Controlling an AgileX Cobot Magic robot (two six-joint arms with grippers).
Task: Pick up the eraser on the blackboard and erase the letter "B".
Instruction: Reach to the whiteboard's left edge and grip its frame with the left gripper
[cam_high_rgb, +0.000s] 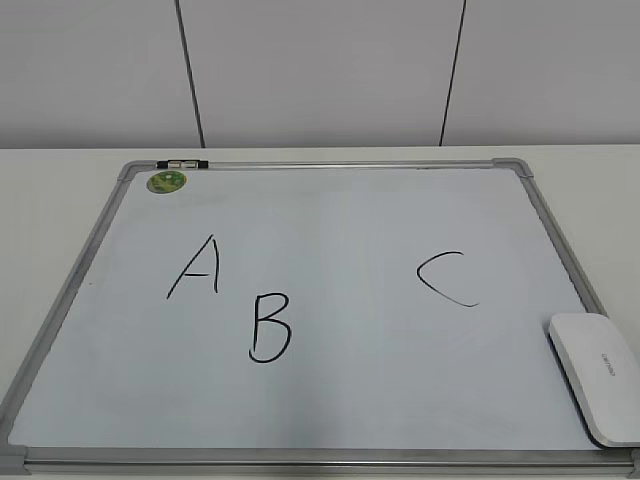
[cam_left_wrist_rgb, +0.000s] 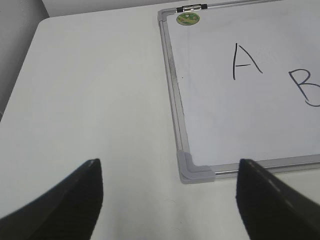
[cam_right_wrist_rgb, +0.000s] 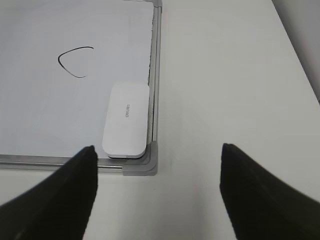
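Note:
The blackboard (cam_high_rgb: 330, 400) is a white board with a grey frame, lying flat on the table. The letter "B" (cam_high_rgb: 270, 327) is drawn in black between an "A" (cam_high_rgb: 196, 267) and a "C" (cam_high_rgb: 447, 279). The eraser (cam_high_rgb: 597, 374) is a white block lying in the board's near right corner; it also shows in the right wrist view (cam_right_wrist_rgb: 127, 120). My right gripper (cam_right_wrist_rgb: 157, 200) is open and empty, over bare table just in front of that corner. My left gripper (cam_left_wrist_rgb: 170, 200) is open and empty by the board's near left corner (cam_left_wrist_rgb: 194, 170). Neither gripper shows in the exterior view.
A round green sticker (cam_high_rgb: 166, 181) and a small black clip (cam_high_rgb: 181, 162) sit at the board's far left corner. A white table (cam_left_wrist_rgb: 90, 100) surrounds the board. A pale panelled wall (cam_high_rgb: 320, 70) stands behind.

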